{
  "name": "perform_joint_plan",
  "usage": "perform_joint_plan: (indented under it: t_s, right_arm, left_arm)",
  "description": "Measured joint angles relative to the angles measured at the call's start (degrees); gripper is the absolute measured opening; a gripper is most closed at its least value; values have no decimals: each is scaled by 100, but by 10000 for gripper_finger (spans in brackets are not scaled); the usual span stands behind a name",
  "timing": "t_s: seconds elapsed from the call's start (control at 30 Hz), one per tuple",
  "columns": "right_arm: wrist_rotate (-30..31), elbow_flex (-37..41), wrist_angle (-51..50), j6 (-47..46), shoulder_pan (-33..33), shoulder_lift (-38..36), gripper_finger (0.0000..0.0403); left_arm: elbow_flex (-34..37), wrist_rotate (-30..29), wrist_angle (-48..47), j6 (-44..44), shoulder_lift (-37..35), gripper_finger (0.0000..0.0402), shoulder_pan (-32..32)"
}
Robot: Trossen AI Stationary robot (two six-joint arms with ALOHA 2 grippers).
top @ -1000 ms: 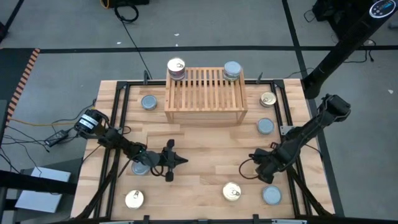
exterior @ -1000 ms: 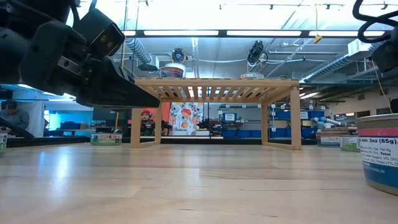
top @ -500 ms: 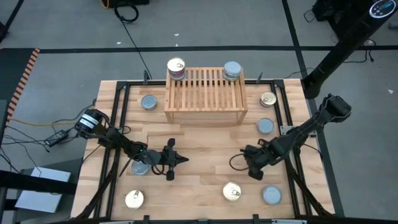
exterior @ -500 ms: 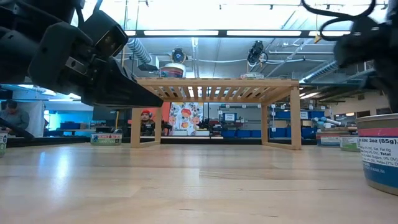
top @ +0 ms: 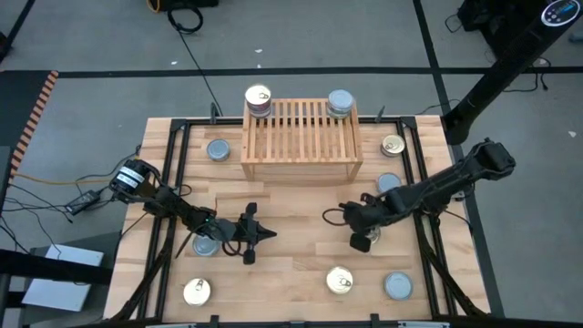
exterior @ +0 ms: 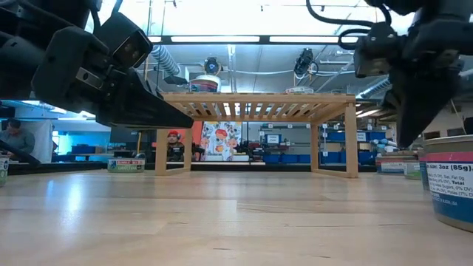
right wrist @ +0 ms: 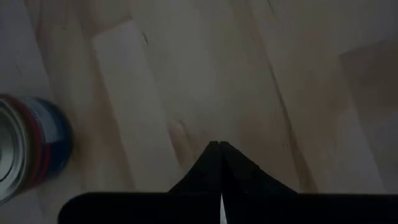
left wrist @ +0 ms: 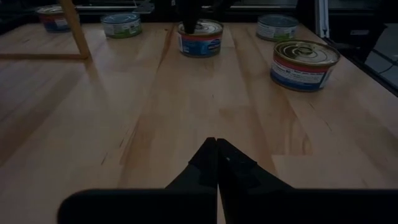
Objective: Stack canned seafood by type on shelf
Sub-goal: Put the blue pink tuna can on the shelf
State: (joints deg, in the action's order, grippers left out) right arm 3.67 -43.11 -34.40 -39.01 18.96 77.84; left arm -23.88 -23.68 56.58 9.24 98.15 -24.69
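The wooden shelf (top: 299,138) stands at the far middle of the table. On its top, a gold-topped stack of tins (top: 258,98) sits at the left and a silver-topped stack (top: 340,102) at the right. Loose tins rest on their bases on the table: four silver (top: 218,149) and four gold (top: 393,145). My left gripper (top: 270,236) is shut and empty, held low left of centre, and its arm partly covers a silver tin (top: 208,244). My right gripper (top: 359,240) is shut and empty, pointing steeply down above bare wood right of centre.
A dark metal frame (top: 178,164) runs along the table's left and right sides. Bare planks lie between the two grippers and in front of the shelf. In the low view a tin (exterior: 449,181) stands close at the right. People and a workshop show beyond the table.
My right gripper has swung from near the right front tins toward the table's left and a little toward the far edge, turning as it went. It has stayed shut and empty. The gold-topped tin beside it has moved left.
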Motion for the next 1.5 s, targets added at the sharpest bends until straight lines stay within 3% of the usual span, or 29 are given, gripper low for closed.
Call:
perform_joint_plan:
  t_s: [0.3, 0.53, 1.5]
  right_arm:
    - [-438, -489, -1328, -21, 143, -15, 5]
    - [-466, -233, -1368, -24, 208, -7, 5]
    - [-528, -112, 1289, 1770, -851, 1047, 5]
  left_arm:
    - [0, 0, -84, 8, -2, 3, 0]
    - [0, 0, -84, 22, -2, 3, 0]
    - [-95, -2, -153, 155, -2, 3, 0]
